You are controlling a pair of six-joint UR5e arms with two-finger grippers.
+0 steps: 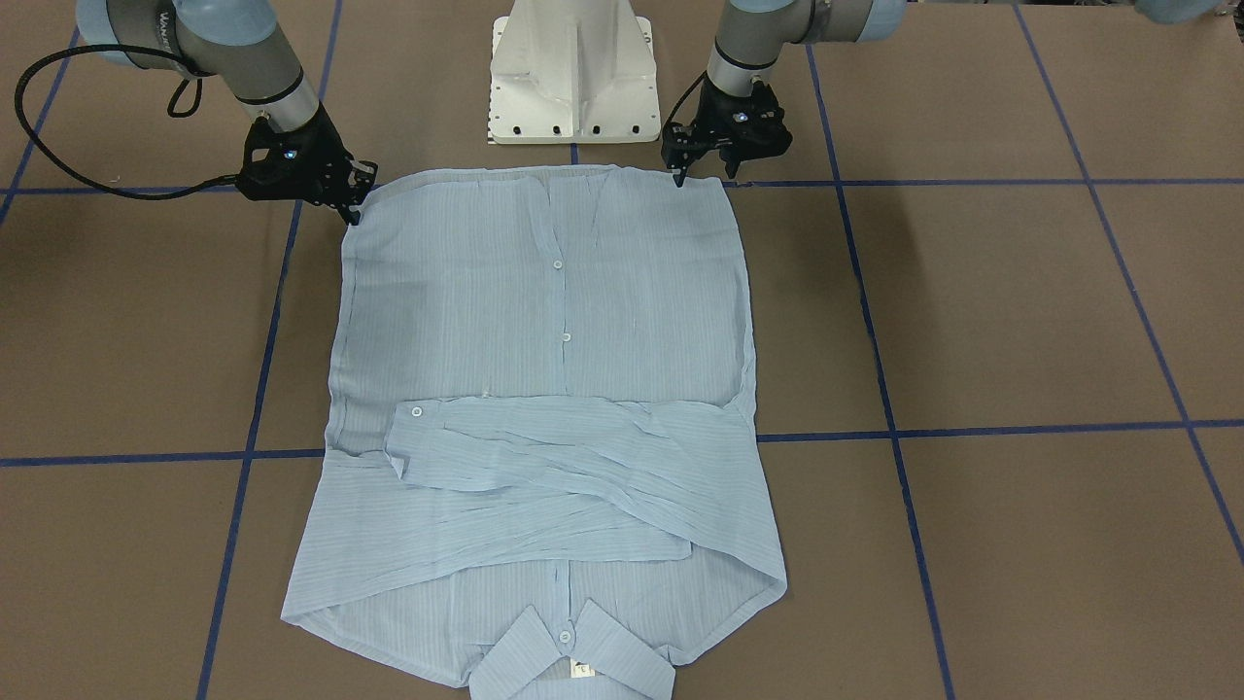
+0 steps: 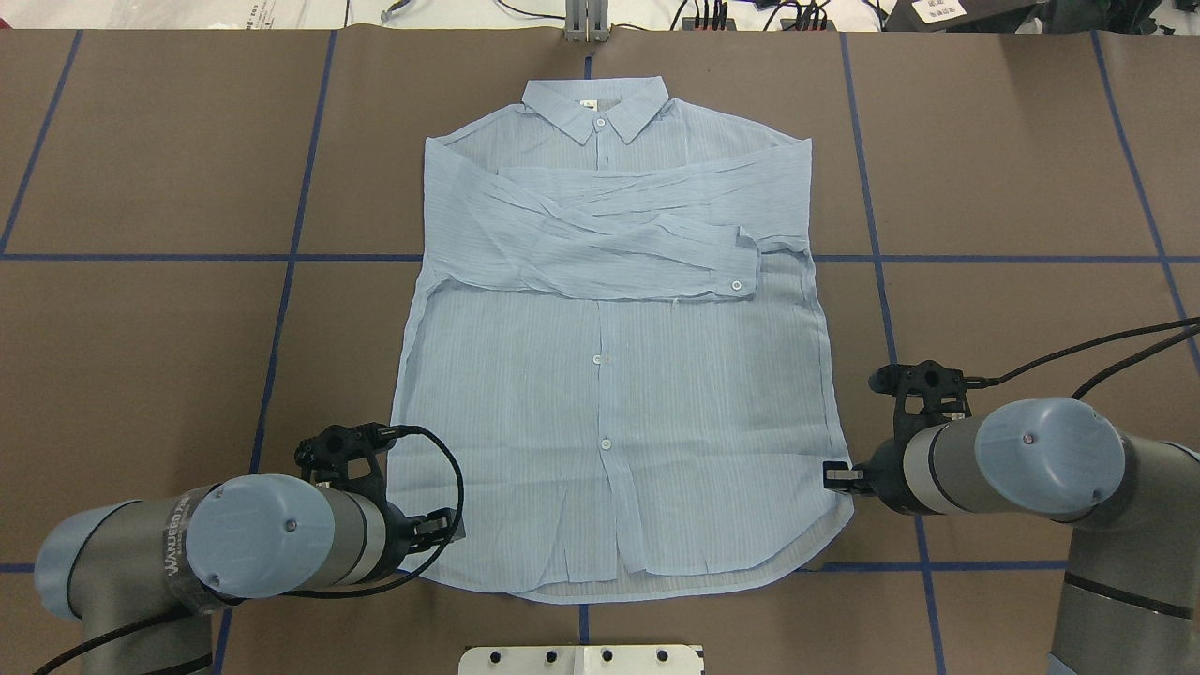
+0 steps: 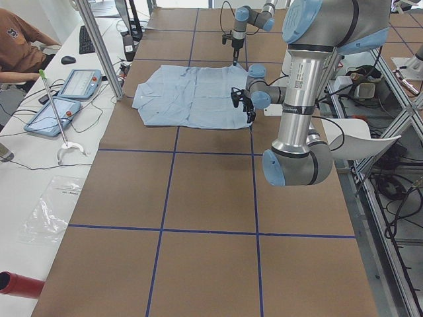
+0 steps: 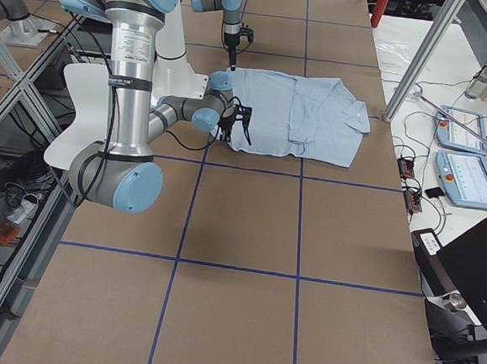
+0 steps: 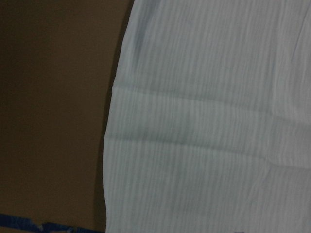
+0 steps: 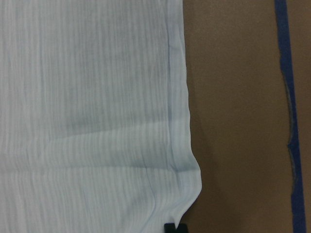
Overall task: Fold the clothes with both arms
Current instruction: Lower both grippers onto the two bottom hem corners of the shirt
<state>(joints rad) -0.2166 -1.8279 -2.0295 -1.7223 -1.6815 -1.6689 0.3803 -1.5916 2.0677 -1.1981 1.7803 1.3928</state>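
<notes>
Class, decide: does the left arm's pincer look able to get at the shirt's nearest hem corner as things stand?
Probably yes: the left pincer hangs at the shirt's hem corner, nothing between them.

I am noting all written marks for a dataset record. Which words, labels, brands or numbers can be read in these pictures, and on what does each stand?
"WAN...": printed on the left arm; only these first letters read, the rest is blurred.
Same print on the right arm: also blurred after "WAN".
Neck label inside the shirt collar: too small to read.
White labels at the overhead view's top right: too small to read.
</notes>
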